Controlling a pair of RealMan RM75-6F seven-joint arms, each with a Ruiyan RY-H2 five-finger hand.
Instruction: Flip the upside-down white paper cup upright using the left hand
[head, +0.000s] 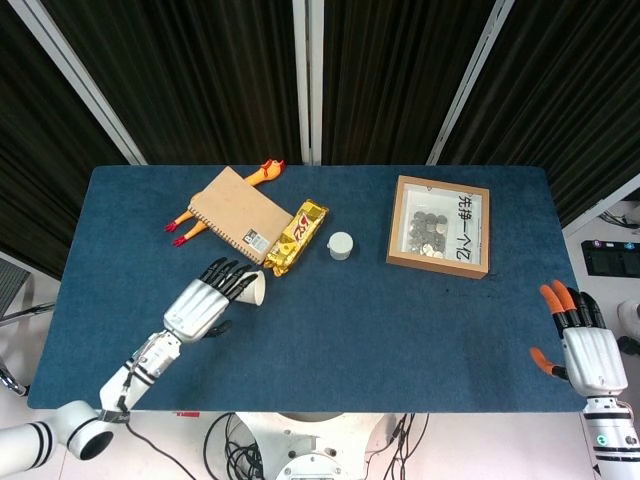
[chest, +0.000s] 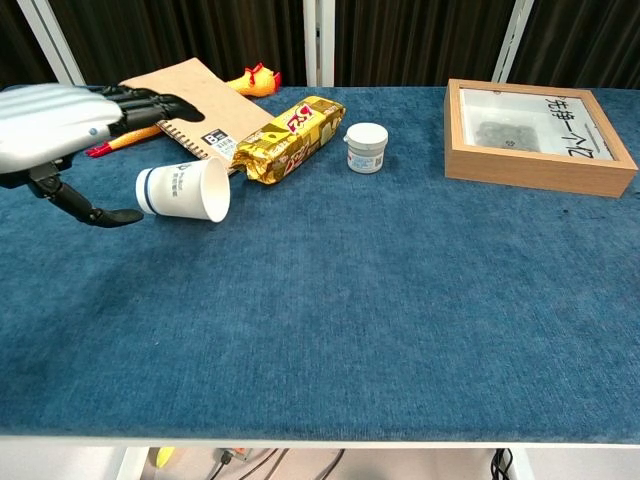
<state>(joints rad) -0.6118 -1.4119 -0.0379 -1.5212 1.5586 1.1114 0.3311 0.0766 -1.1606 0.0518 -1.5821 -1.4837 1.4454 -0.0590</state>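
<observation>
The white paper cup lies on its side on the blue table, its mouth toward the right, just in front of the notebook. My left hand hovers over it with its fingers stretched out above the cup and the thumb low beside the cup's base; I see no grip. In the head view the left hand covers most of the cup. My right hand hovers open at the table's near right edge, far from the cup.
A rubber chicken lies under the notebook. A gold snack pack and a small white jar sit right of the cup. A wooden box with coins stands at the back right.
</observation>
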